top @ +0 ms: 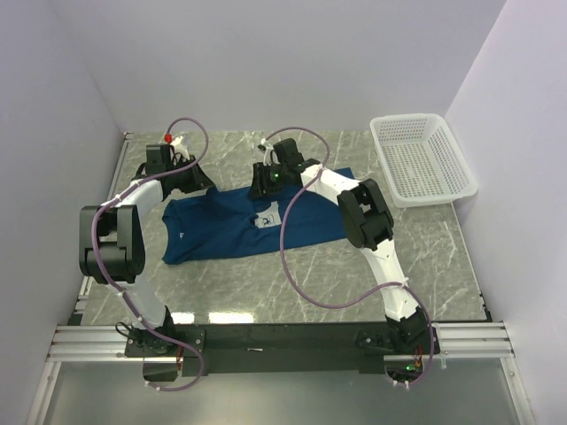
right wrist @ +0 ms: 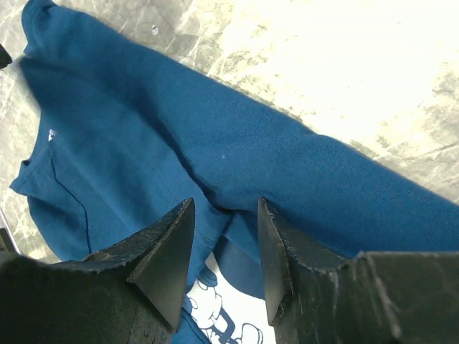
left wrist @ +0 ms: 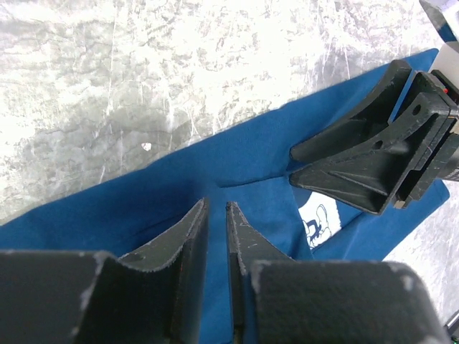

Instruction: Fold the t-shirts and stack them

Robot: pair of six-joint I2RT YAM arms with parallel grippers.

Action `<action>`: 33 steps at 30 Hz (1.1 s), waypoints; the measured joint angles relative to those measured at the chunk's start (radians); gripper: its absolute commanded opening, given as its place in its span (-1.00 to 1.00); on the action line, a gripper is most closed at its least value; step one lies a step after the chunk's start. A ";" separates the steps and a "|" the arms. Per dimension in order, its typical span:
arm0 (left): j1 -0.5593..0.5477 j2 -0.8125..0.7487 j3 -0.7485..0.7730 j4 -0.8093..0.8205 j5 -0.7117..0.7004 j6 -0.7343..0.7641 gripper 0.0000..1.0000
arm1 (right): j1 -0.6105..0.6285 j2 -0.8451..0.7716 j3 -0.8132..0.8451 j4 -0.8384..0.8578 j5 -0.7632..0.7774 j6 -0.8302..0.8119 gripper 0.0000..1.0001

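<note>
Counter [top: 266, 285] scene, seen from above and from both wrists. The dark blue t-shirt [top: 221, 232] lies spread on the marble between your two arms, left of centre, its long axis running left to right. Its white and pale-blue print [top: 268, 217] faces up about midway between the far and near edges.

Your left gripper [left wrist: 215, 208] reaches in at the shirt's far left corner. Its fingers [left wrist: 188, 240] are parted by only a narrow slit, tips raised above the cloth beside a crease, and no fabric shows between them.

Your right gripper [right wrist: 226, 204] stands over the far edge of the shirt, just above the print. Its fingers [right wrist: 168, 247] are clearly apart (far wider than the left pair) and straddle a dark wrinkle in the fabric without clamping it. From the left wrist you see the right gripper close by, low over the blue cloth.

A white mesh basket [top: 423, 161] sits at the far right corner, well apart from the shirt.
</note>
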 measured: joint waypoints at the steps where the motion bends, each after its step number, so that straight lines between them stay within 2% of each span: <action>1: 0.000 0.000 0.000 0.000 0.000 0.002 -0.58 | 0.000 0.000 0.001 0.000 -0.002 0.002 -0.05; 12: 0.000 0.000 0.000 0.001 -0.002 0.006 -0.59 | 0.020 0.000 0.003 0.000 -0.010 0.011 -0.14; 22: 0.000 -0.040 -0.034 0.000 -0.034 0.006 -0.58 | 0.027 0.000 0.003 0.000 -0.026 0.019 -0.46; 27: 0.000 -0.120 -0.065 -0.001 -0.044 0.006 -0.59 | 0.027 0.000 0.003 0.001 -0.029 0.023 -0.71; 33: 0.008 -0.265 -0.120 -0.003 -0.060 0.006 -0.58 | 0.021 0.000 0.003 0.005 -0.027 0.021 -0.84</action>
